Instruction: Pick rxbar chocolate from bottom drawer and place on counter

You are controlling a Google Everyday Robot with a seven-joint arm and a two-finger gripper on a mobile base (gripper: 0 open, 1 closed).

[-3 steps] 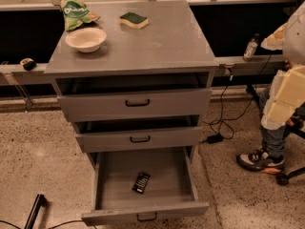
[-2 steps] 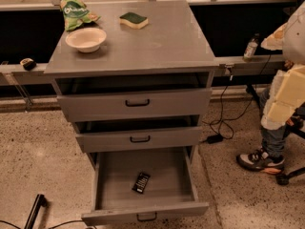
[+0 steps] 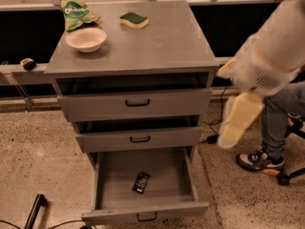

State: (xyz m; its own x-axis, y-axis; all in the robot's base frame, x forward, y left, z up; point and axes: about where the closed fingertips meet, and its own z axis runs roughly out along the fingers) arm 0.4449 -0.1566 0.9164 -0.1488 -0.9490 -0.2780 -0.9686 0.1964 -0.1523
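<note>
My tool [image 3: 240, 123] hangs beyond the table's [image 3: 167, 46] right edge; apart or together, I cannot tell. The rxbar chocolate [image 3: 141, 182] lies lower left of it in the open bottom drawer [image 3: 114, 175], long axis roughly front-to-back.

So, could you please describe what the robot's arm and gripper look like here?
The arm is bulky, rounded and white. Its pale cream, elongated gripper sits right of the grey drawer cabinet. No cables or markings show on it.
</note>
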